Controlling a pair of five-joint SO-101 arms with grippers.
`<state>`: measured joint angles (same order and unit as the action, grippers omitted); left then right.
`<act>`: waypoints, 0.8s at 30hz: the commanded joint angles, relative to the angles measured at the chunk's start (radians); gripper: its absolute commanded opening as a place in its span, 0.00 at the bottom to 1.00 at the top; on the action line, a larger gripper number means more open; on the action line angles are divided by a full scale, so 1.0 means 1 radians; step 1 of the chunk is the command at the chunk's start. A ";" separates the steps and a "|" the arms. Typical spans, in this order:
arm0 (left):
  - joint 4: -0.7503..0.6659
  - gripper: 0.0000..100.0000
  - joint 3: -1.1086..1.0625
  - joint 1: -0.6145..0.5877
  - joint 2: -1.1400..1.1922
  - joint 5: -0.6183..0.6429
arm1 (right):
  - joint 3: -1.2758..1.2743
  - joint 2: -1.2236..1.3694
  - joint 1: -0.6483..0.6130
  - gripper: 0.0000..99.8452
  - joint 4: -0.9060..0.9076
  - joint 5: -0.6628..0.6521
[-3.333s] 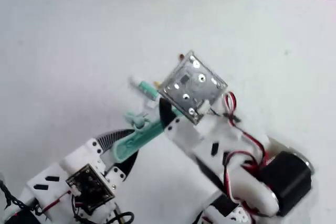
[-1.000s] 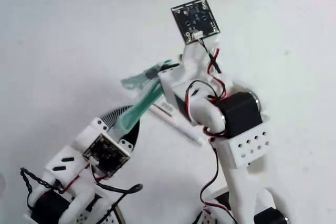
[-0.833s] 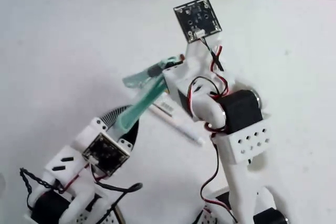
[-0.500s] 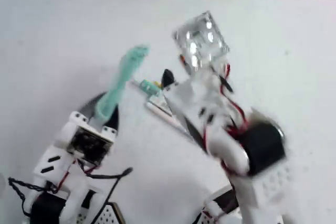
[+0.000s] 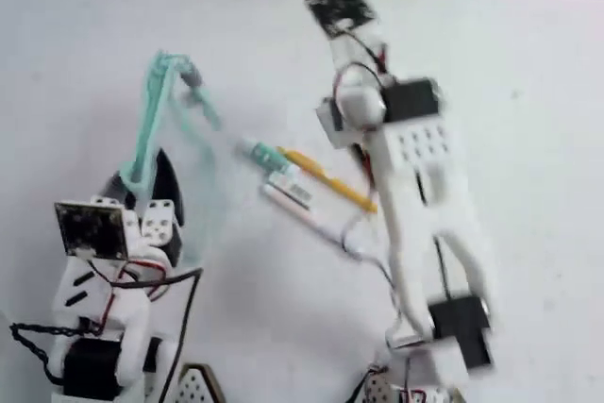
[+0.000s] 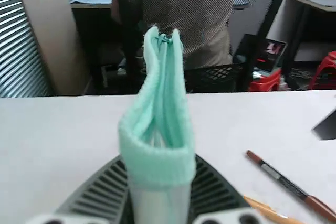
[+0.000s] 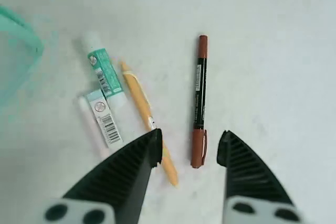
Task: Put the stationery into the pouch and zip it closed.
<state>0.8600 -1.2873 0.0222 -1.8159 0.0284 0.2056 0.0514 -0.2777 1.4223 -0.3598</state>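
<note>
Pouch (image 6: 160,103) lifted away — left hand (image 5: 142,176) clamps its soft mint fabric | right hand (image 7: 188,142) open over pens (image 7: 199,98)

White surface (image 5: 491,63) carries five loose stationery items: a green tube (image 7: 104,75), a white barcoded stick (image 7: 100,121), a pale pinkish-white pen and a yellow pen (image 7: 148,123) lying close together, and a brown marker (image 7: 199,100) just beside the pen, not touching.

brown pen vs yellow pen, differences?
Colour: the brown pen has brown ends and a black middle; the yellow pen is mostly yellow. Position: the brown pen lies apart, the yellow pen close beside the green-and-white tube. Both lie flat on the table, outside the pouch.
</note>
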 commanded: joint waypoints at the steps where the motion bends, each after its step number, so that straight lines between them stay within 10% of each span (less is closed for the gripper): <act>1: -0.055 0.03 0.077 0.186 -0.007 -0.020 | 0.170 0.216 0.059 0.18 -0.036 -0.044; 21: -0.058 0.17 -0.055 0.137 -0.010 0.038 | 0.810 1.001 0.041 0.17 -0.019 -0.051; 24: -0.046 0.17 -0.055 0.137 -0.010 0.054 | 0.910 1.056 0.045 0.04 -0.007 -0.049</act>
<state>0.8078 -1.3502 0.1665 -1.8159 0.0407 1.0173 1.0840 -0.2240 1.4101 -0.3966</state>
